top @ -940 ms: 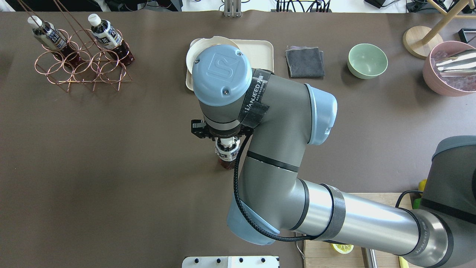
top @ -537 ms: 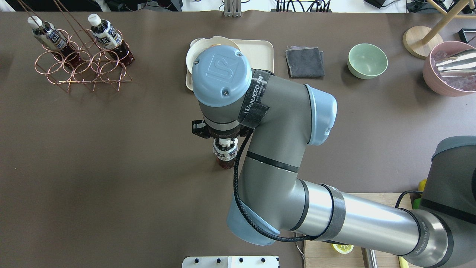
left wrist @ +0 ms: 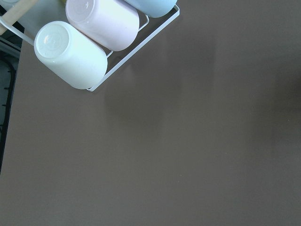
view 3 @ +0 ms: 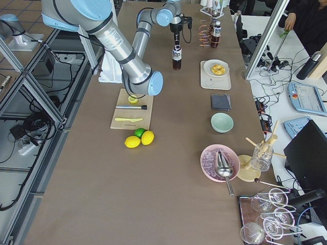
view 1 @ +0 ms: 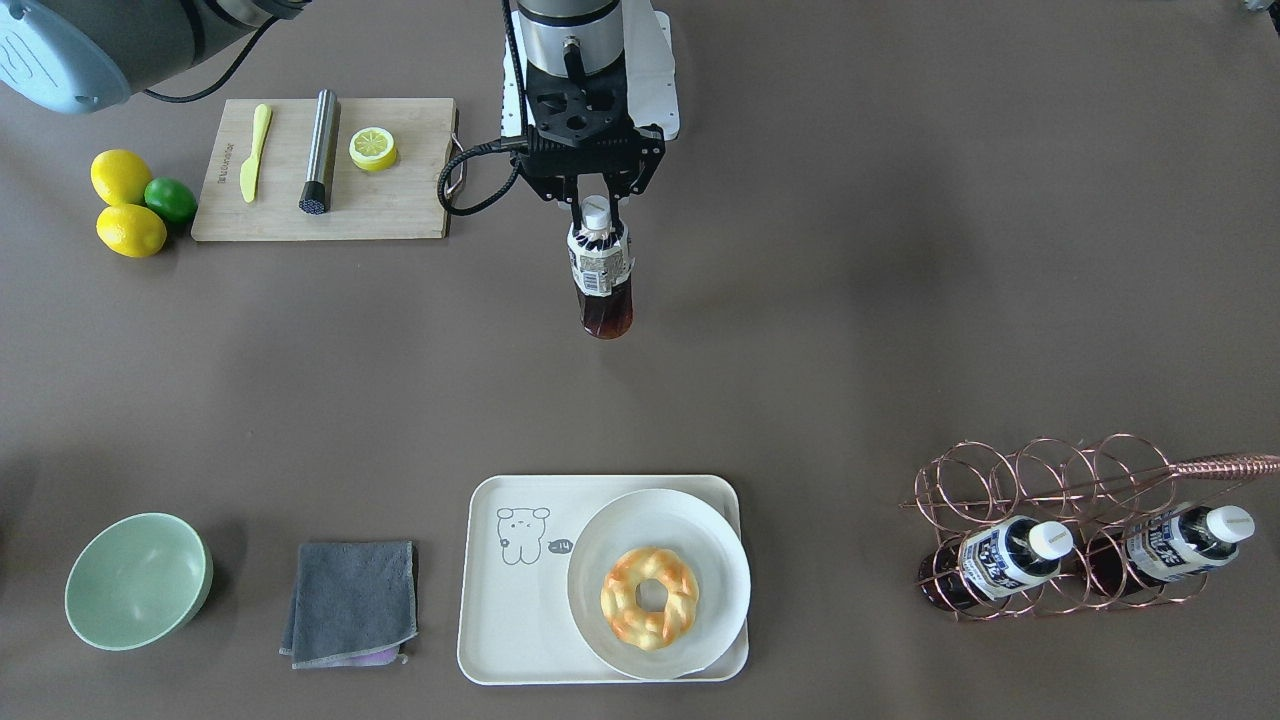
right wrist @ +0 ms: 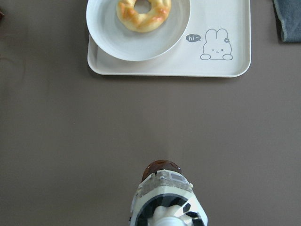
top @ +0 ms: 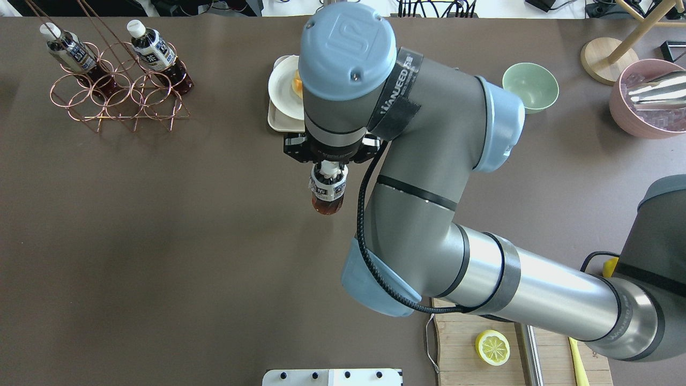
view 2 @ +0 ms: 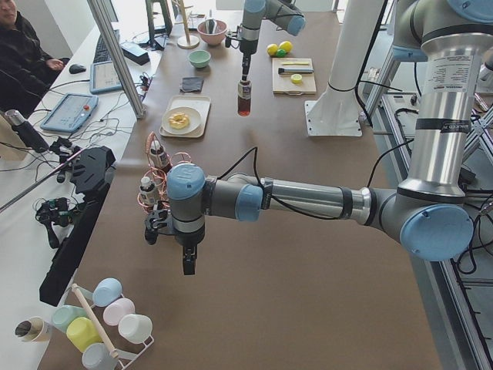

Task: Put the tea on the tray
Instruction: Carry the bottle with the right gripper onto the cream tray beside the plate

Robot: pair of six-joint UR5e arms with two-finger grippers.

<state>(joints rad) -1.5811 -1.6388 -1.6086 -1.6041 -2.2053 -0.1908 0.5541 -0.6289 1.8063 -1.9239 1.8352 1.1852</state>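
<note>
The right arm comes in from the right edge and reaches mid-table. The right gripper is clamped on the cap end of the tea bottle, which is near the tray but clear of it. The wrist hides most of the tray. Only its left end shows, with a plate and a sliver of doughnut. Two more bottles stand in the copper wire rack, far left. A lemon slice lies on the cutting board, bottom right.

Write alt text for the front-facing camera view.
The right gripper holds an upright tea bottle by its top, mid-table. Nearer the camera lies a cream tray carrying a plate with a doughnut; two more bottles sit in a wire rack.
</note>
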